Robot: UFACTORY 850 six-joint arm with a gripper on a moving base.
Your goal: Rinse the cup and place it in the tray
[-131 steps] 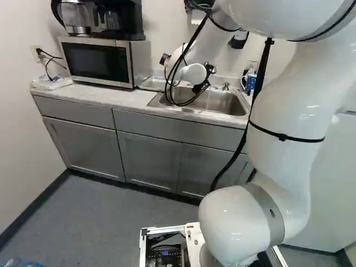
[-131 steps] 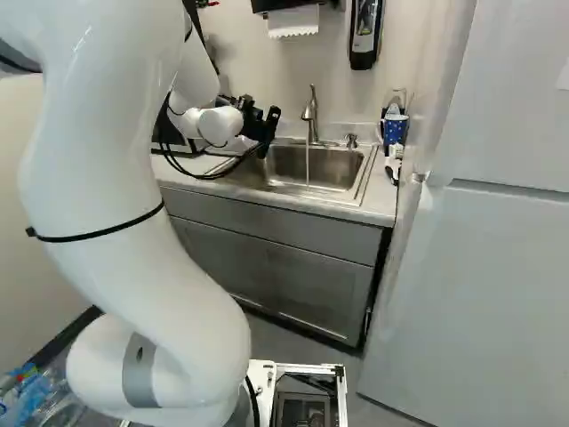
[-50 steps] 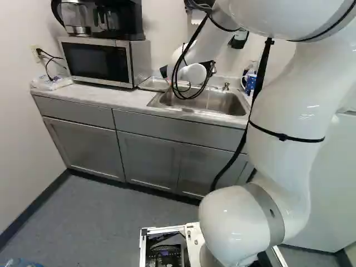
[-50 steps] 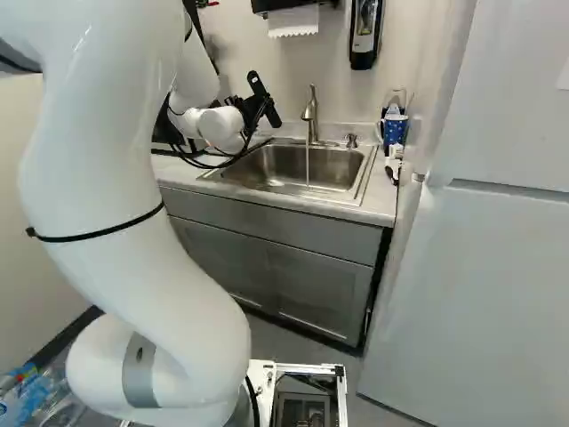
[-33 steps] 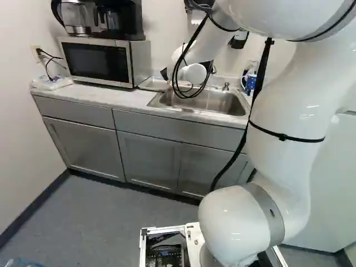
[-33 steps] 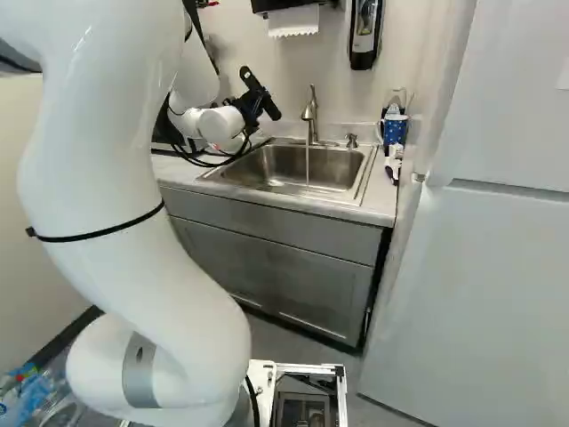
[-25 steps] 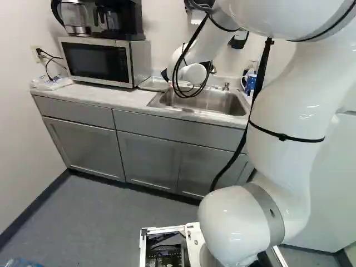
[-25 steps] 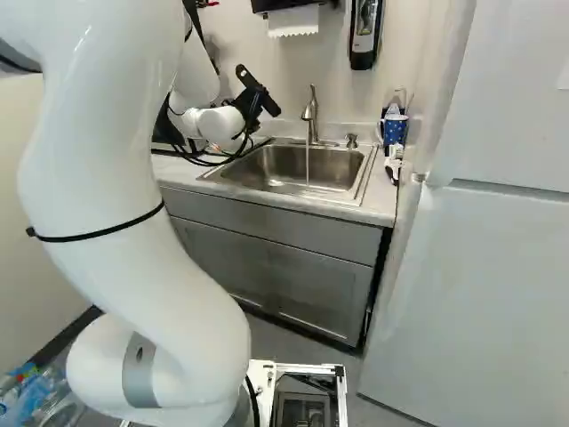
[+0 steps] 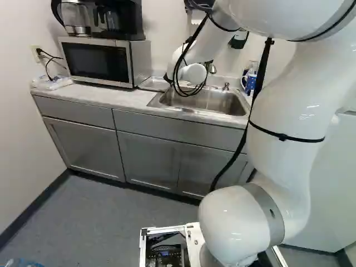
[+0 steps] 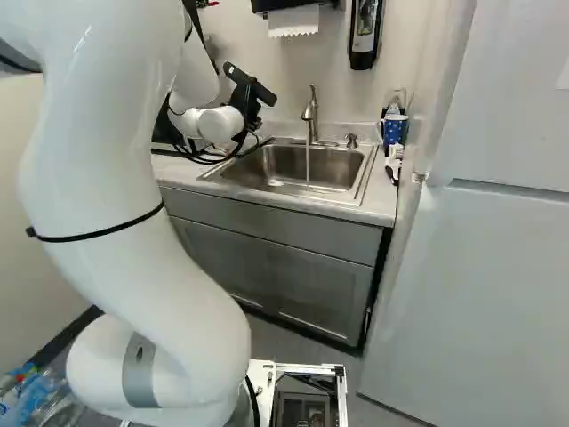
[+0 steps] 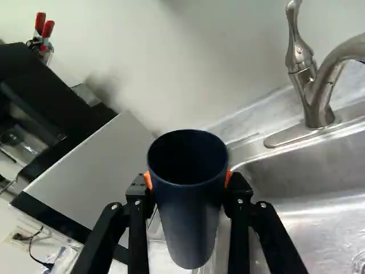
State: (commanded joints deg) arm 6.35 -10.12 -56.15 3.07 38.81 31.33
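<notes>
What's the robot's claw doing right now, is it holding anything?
Gripper: closed on the dark blue cup, an orange pad pressing it from each side.

The cup [image 11: 188,217] (dark blue, tapering to its base) is held from both sides, open mouth showing. The tray [image 9: 153,84], silvery and shallow, lies beside the sink [image 10: 342,172].
</notes>
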